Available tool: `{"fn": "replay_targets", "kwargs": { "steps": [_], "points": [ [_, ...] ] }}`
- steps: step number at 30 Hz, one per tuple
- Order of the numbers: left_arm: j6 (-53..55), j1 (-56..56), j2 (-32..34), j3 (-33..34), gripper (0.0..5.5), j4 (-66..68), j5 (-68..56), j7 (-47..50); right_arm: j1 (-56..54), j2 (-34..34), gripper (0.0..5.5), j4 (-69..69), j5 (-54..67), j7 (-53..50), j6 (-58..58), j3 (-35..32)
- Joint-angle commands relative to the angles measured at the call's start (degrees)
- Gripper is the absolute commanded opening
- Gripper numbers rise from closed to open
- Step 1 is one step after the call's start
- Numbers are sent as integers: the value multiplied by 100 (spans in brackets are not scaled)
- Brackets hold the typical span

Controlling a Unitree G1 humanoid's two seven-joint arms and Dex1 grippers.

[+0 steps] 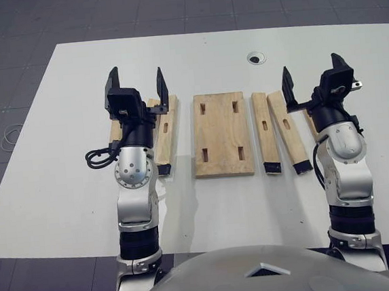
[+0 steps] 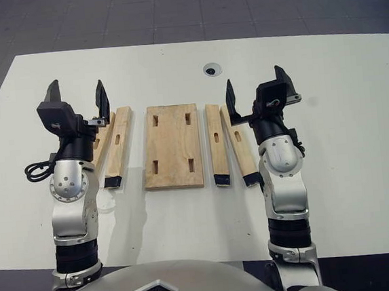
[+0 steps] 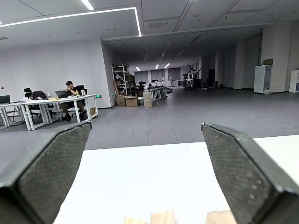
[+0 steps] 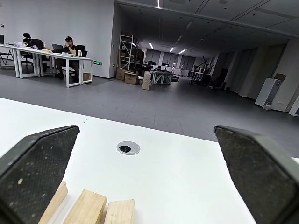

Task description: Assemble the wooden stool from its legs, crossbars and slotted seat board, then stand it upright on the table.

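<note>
**Stool parts flat, grippers empty**

Left eye view: seat board [image 1: 222,134] lies centred on the table [image 1: 56,198], legs [image 1: 267,131] flanking. Left gripper [image 1: 137,75] and right gripper [image 1: 311,64] hover wide open, empty. Right wrist view: leg ends [image 4: 88,207] sit below. A shallow pinch could skid the flat legs.

grey tiled floor [image 1: 21,38]; desks [image 4: 42,58]; ceiling strip lights [image 3: 70,16].

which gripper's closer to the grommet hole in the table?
Right. The right gripper is just right of the grommet hole, slightly nearer the robot. The left gripper is far to its left, over the legs beyond the seat board.
</note>
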Motion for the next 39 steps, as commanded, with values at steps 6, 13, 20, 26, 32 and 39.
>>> {"fn": "replay_targets", "kwargs": {
  "steps": [6,13,20,26,32,39],
  "points": [
    [28,-138,36,10,437,59,14,-31,-21,32,531,69,22,-99,100,-74],
    [86,-50,23,-35,437,21,22,-49,601,-424,531,61,304,190,850,-691],
    [104,55,6,-48,437,-27,4,-50,1129,-917,531,405,480,774,1164,-855],
    [126,101,11,-36,437,-63,-21,-62,1300,-865,531,752,767,899,1762,-976],
    [149,107,-2,-44,437,-59,-20,-55,1427,-1000,447,519,911,1091,2046,-822],
    [158,139,-22,-38,437,-80,-18,-32,1557,-983,316,113,1049,1110,2494,-806]
  ]
}}
